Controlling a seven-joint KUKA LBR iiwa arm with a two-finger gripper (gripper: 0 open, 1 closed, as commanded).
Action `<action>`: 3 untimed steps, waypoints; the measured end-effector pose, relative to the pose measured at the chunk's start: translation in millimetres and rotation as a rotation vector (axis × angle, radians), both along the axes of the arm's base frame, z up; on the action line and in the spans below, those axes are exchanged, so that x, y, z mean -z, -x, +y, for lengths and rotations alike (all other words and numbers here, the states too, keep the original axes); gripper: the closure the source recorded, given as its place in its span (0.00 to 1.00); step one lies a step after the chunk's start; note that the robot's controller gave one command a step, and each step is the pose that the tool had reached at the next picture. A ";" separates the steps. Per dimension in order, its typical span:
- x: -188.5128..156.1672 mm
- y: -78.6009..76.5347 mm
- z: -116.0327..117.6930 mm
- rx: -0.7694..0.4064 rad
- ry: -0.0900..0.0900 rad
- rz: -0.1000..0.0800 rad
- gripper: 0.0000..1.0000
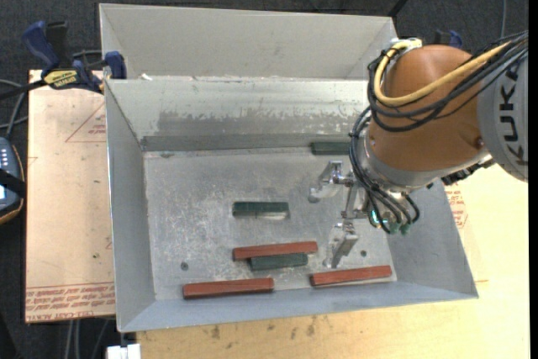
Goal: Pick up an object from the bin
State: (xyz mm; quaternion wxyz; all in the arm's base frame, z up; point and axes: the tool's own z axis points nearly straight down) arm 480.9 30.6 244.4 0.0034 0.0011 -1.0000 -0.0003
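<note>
KUKA arm in from the right, orange-covered wrist low over the right side of the grey metal bin. Close to the floor, the gripper, its 2 metal fingers spread wide, 1 toward the back wall, the other toward the front, bare floor between them. Just beside the front finger's tip: a red-brown flat bar, lying along the front wall at the right; touching or apart, impossible to tell. Left of the gripper, 2 bars side by side and touching: a 2nd red-brown bar with a dark green bar against its front edge. Farther back, alone at mid-floor, a 2nd dark green bar. At the front left, a 3rd red-brown bar along the wall. At the foot of the back wall, near the rear finger, a 3rd dark green bar.
</note>
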 end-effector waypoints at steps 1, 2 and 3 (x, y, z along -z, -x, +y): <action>-3.0 -1.3 -0.2 0.001 0.000 -0.007 0.00; 47.0 -5.1 23.8 -0.054 0.000 -0.015 0.00; 101.8 -10.7 34.6 -0.332 -0.002 -0.008 0.00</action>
